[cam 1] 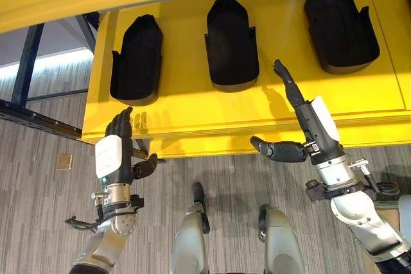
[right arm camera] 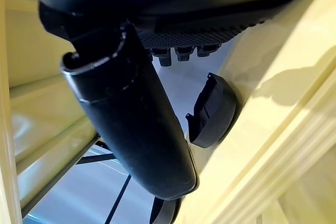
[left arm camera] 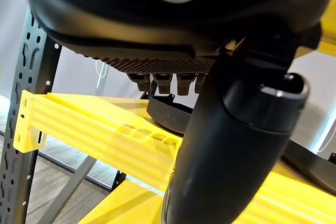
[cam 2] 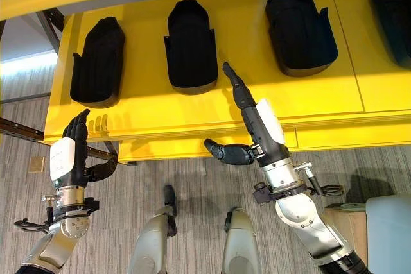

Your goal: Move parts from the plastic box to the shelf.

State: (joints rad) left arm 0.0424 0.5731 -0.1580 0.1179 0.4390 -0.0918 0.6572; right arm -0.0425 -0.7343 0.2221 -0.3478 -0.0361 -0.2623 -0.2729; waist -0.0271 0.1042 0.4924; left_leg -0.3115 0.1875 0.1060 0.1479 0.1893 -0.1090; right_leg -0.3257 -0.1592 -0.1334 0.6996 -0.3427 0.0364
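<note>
Right hand (cam 1: pixel 308 117) empty below parts (cam 1: pixel 232 43).

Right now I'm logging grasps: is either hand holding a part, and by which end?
Nothing is held. The left hand and right hand are both open and empty above the yellow shelf, where black parts lie.

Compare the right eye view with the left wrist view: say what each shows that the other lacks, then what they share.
Right eye view alone: a row of black parts laid out on the yellow shelf, a fourth at the right edge; the right robot hand open, fingers stretched over the shelf; the carpet floor; a pale box corner at lower right.

Left wrist view alone: the shelf's dark perforated upright and the shelf edge seen from the side.

Shared: the yellow shelf, a black part on it, and the left robot hand, open at the shelf's front edge, holding nothing.
</note>
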